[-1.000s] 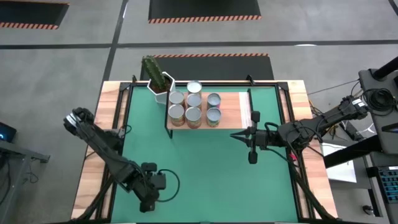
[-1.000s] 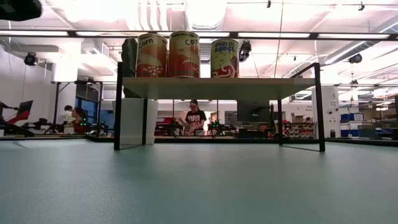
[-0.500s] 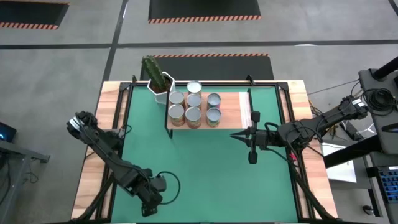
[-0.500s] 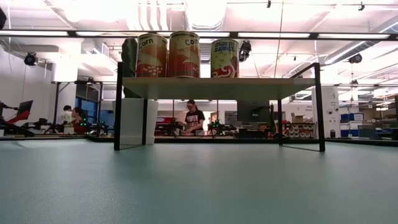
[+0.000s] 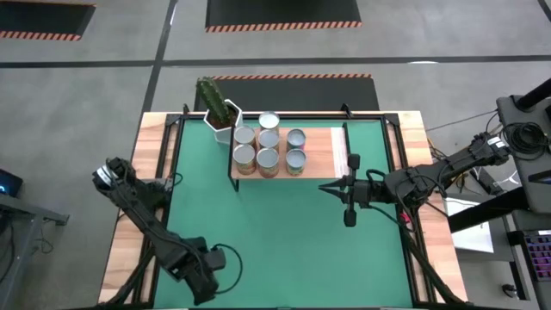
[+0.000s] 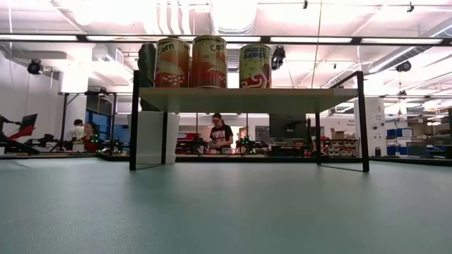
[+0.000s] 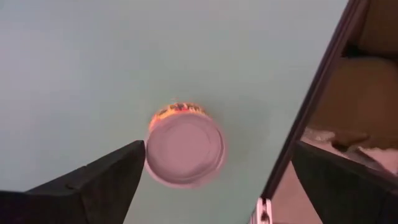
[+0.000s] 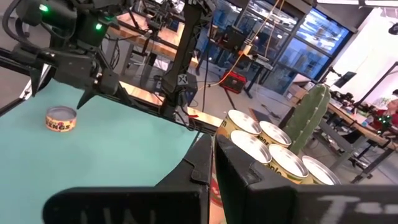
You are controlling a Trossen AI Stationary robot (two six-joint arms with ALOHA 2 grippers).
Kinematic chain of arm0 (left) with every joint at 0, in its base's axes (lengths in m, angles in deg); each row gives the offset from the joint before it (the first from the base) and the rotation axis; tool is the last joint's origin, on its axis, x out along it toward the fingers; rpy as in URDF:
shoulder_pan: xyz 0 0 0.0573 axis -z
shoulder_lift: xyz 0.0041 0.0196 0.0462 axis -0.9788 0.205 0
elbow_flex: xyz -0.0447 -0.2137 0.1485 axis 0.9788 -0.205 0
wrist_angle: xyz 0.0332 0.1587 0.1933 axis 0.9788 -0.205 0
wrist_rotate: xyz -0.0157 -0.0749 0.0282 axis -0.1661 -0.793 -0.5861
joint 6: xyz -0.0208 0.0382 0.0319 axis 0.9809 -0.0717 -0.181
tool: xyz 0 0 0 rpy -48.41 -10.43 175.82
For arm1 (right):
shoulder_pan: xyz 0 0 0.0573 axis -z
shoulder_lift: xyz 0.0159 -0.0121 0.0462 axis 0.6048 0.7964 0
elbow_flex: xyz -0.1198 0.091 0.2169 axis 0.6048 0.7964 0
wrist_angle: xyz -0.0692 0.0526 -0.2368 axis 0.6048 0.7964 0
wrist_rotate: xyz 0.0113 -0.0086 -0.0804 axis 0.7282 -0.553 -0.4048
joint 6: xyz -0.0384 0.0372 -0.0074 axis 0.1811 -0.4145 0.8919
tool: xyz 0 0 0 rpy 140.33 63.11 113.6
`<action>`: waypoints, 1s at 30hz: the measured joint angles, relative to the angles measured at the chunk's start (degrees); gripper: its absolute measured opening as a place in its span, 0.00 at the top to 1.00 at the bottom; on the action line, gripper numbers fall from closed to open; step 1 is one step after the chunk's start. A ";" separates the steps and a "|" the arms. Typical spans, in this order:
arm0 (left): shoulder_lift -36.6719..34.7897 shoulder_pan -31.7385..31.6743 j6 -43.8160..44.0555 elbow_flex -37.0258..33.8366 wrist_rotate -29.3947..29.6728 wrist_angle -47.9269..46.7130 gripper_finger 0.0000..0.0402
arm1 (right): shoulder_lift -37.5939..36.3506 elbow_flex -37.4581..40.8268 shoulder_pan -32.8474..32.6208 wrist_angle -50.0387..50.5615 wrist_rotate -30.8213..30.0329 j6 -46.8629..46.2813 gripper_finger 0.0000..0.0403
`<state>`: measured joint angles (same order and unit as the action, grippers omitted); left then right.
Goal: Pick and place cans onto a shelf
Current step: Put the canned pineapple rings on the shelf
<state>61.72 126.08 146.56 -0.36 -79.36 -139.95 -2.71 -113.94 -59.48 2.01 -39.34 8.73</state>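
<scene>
We see the left gripper (image 7: 211, 186) spread wide, empty, above a short can (image 7: 185, 151); rigid, smooth, light; we'd pinch its sides; right gripper (image 5: 347, 209) closed, empty, at the shelf's (image 5: 320, 146) four o'clock.

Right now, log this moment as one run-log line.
left gripper: open over can on mat | right gripper: shut, beside shelf | seven cans shelved

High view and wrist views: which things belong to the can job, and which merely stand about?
Job: seven cans on the shelf; one can on the green mat, before the open left hand; right hand, shut, idle beside the shelf.
Standing about: cactus pot.
</scene>
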 joint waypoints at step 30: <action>6.40 7.58 9.81 -0.08 9.27 -2.74 0.04 | 0.00 -0.07 0.04 -3.26 -0.01 6.22 0.98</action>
<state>68.12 133.66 156.37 -0.45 -70.09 -142.69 -2.71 -114.00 -59.43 -1.25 -39.35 14.95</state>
